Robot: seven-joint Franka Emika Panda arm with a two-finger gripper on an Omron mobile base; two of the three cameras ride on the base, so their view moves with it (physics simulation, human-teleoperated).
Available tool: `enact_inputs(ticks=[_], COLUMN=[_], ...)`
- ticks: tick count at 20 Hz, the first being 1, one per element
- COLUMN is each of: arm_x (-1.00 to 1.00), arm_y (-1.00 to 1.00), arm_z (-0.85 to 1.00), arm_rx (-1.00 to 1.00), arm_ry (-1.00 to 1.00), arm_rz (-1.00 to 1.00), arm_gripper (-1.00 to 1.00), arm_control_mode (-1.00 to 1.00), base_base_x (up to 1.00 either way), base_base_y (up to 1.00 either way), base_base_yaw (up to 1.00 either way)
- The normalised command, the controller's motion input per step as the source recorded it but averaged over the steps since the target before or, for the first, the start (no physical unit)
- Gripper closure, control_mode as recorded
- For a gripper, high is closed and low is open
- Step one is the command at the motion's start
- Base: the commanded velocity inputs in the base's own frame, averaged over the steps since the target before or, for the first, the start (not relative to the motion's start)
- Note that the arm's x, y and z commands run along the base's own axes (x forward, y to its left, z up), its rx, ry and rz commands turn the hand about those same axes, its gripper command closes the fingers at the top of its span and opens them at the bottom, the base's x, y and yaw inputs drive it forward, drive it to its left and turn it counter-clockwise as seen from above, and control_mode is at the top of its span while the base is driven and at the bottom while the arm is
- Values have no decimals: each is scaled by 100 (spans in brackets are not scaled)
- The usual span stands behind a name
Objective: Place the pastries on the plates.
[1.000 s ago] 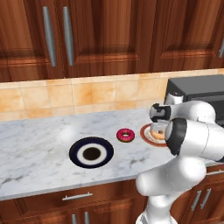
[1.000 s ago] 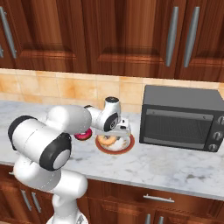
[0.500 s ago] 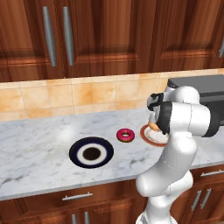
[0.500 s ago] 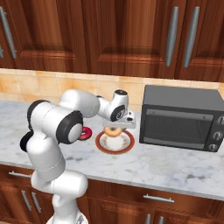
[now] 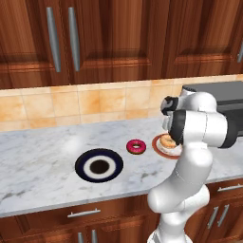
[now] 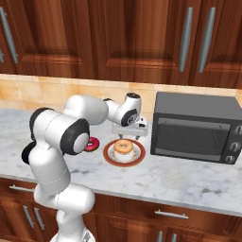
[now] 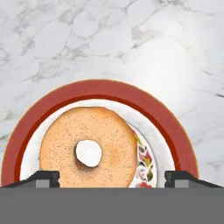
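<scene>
The orange-tan doughnut (image 7: 87,148) lies flat in the white plate with the reddish-brown rim (image 7: 109,89), off-centre on it. My gripper (image 7: 111,179) hangs just above it, open, one fingertip (image 7: 43,177) on each side and clear of the glaze. From the right base view the gripper (image 6: 128,131) points down over that doughnut (image 6: 124,147) and plate (image 6: 124,159). The pink doughnut (image 5: 136,146) rests on the bare counter between the red-rimmed plate (image 5: 159,148) and the dark navy plate (image 5: 99,165), which holds nothing. In the right base view my arm hides part of the pink doughnut (image 6: 92,144).
A black microwave (image 6: 196,127) stands close to the right of the red-rimmed plate. The tiled backsplash and wooden wall cabinets close off the back. Marble counter (image 5: 38,156) stretches to the left of the dark plate.
The jaws have opened and let go of the orange-tan doughnut, which now lies on the red-rimmed plate. The arm's elbow has swung; the hand has stayed above the plate.
</scene>
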Motion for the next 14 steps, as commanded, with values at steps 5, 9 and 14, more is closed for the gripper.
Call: enact_inputs(ticks=[5,9,14], arm_x=[-33,-69,-79], arm_y=[86,100,100], arm_z=[70,22,6], arm_rx=[10,0,-1], arm_ry=[-8,-3,-8], arm_rz=[3,8,9], arm_gripper=[-100,-100,-100], arm_control_mode=[-100,-100,-100], base_base_x=[0,0,0], base_base_y=[0,0,0], base_base_yaw=[0,0,0])
